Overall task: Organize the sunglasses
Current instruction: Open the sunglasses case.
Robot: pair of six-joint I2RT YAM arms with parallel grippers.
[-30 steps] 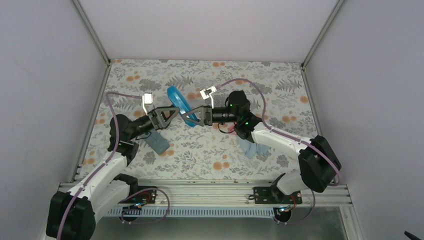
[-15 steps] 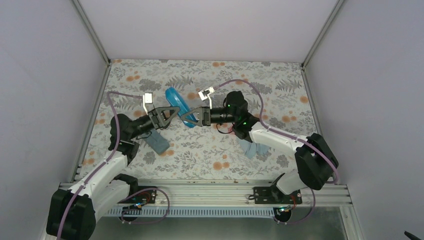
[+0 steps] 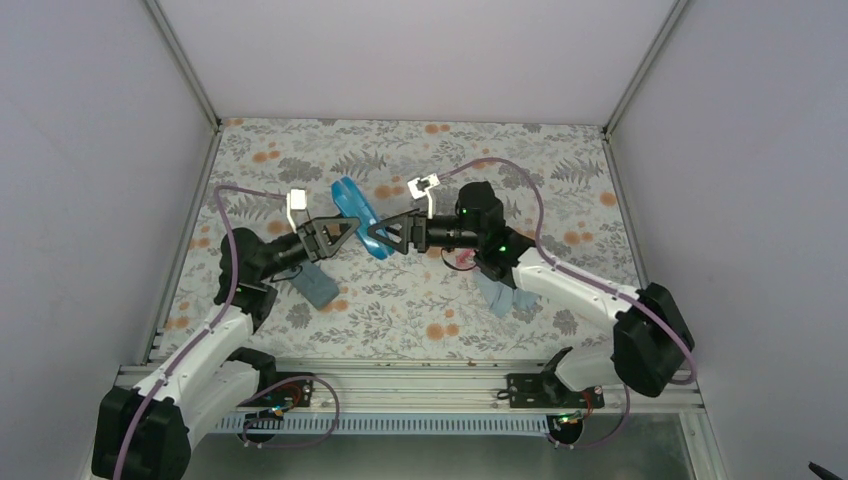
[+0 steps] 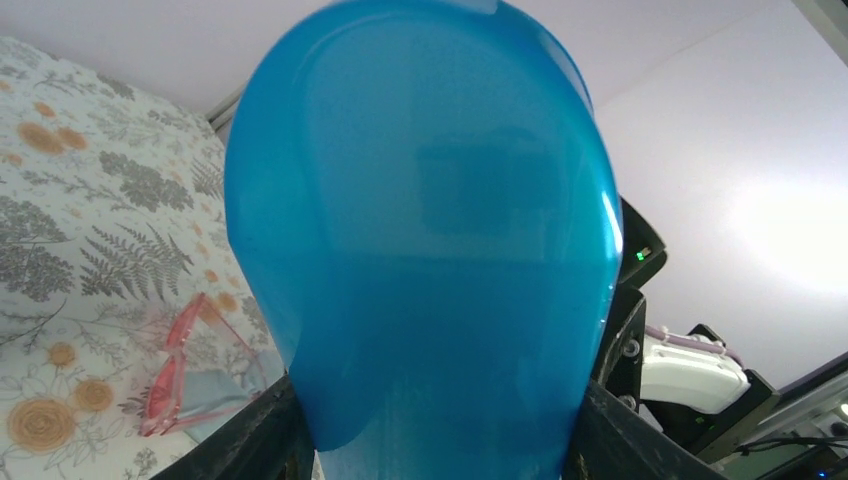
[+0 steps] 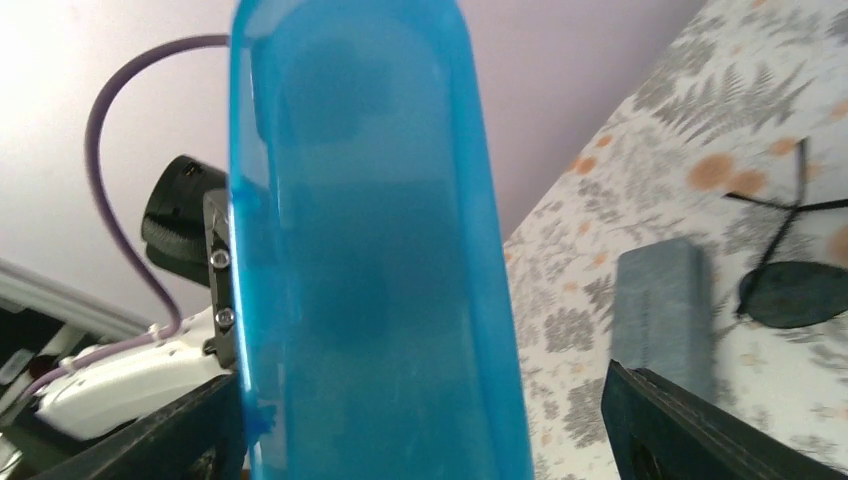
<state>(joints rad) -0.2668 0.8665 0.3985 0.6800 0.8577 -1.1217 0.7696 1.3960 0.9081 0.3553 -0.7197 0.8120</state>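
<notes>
A blue case point(image 3: 355, 210) is held off the table between both grippers. My left gripper point(image 3: 338, 236) is shut on it; in the left wrist view the case point(image 4: 420, 230) fills the frame and both fingers press its sides at the gripper point(image 4: 432, 430). My right gripper point(image 3: 388, 236) is open around the case point(image 5: 370, 260): one finger touches it, the other stands apart at the gripper point(image 5: 425, 415). The pink-red sunglasses point(image 4: 180, 370) lie on the table, partly under the right arm point(image 3: 462, 258). The black sunglasses point(image 5: 790, 290) lie beside the grey case point(image 5: 665, 300).
The grey case point(image 3: 318, 287) lies under the left arm. A light blue cloth point(image 3: 500, 295) lies under the right forearm, next to the pink-red sunglasses. The floral table point(image 3: 420, 320) is walled on three sides.
The blue case has turned a little and looks narrower from above. The right wrist has shifted slightly to the right. The left arm has hardly moved.
</notes>
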